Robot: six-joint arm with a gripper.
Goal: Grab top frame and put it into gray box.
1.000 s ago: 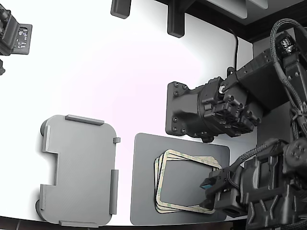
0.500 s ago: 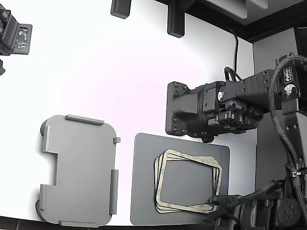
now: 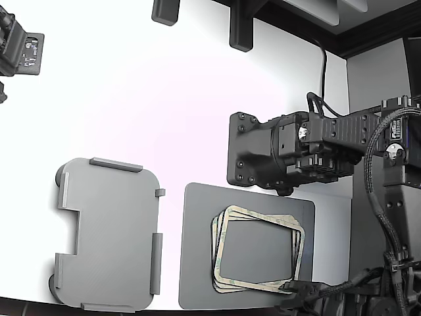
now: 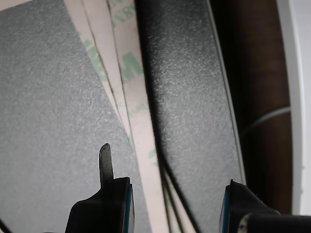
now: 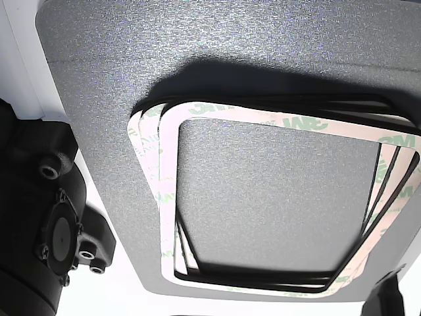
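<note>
top frame (image 3: 258,249) lies uppermost on a fanned stack of identical frames on the dark gray mat (image 3: 197,263), well apart from the gray box (image 3: 108,234) at the exterior view's left. my gripper (image 4: 177,204) is spread apart, low over the stack's edge, holding nothing. i judge the risk is pinching two thin frames together, since their edges overlap closely. around it the table (image 3: 164,99) is white.

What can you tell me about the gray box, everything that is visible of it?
The gray box is a light gray, shallow, plastic-looking tray with rounded corners, raised tabs along its edges and a stepped notch on the exterior view's left side. It lies flat and empty on the white table, left of the dark mat, apart from it.
</note>
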